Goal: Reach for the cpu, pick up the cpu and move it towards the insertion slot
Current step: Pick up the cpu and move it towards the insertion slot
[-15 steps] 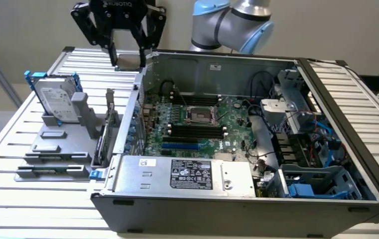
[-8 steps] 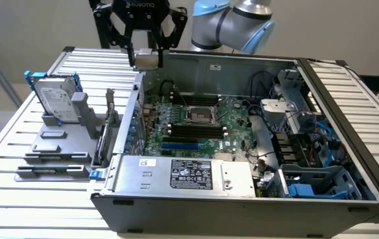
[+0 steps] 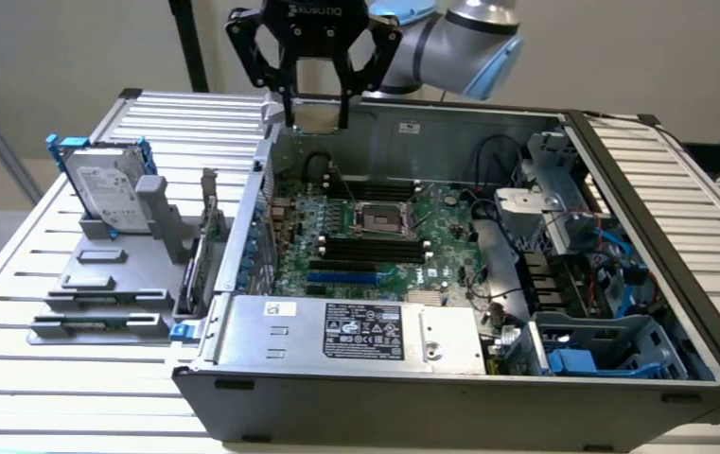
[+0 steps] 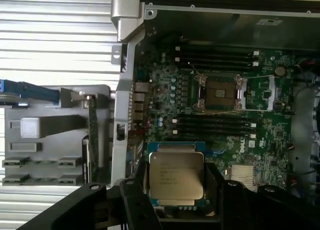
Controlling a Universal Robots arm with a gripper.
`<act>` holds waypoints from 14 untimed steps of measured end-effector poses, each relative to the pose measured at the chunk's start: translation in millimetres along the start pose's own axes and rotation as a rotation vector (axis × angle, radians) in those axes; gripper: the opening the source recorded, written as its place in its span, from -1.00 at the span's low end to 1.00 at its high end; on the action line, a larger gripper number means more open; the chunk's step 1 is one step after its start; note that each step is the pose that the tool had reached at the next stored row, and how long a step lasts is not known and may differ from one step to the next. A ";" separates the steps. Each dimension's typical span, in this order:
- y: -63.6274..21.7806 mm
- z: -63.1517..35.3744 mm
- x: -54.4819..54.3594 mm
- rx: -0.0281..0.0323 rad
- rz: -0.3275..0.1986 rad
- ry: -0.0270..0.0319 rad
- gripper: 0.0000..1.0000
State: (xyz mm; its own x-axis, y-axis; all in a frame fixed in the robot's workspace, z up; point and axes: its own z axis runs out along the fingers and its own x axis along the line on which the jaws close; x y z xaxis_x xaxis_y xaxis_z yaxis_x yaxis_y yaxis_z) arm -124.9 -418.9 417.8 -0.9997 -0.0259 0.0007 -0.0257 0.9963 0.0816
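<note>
Above the case, end effector (image 3: 318,112) grips cpu (image 4: 176,176); printed face visible wrist-side.

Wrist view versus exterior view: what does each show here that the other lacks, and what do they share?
Wrist view alone: the printed face of the cpu, gripped between the fingers.

Exterior view alone: the arm reaching over the case, the hard drive upright in its holder, the power supply.

Both: the gripper carrying the cpu above the motherboard, the insertion slot unfilled, the memory slots.
</note>
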 end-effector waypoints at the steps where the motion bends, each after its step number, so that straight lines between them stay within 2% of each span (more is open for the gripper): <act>1: 0.2 0.0 -4.5 0.0000 0.000 0.0000 0.10; 7: 5.1 1.5 -31.4 -0.0001 0.000 0.0000 0.10; 14: 23.7 6.3 -52.4 0.0008 0.000 0.0000 0.10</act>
State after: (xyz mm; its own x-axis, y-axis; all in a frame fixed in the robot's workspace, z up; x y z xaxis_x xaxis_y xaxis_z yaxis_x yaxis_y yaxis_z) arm -73.1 -393.4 413.4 -0.9997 -0.0259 0.0008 -0.0258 0.9964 0.0807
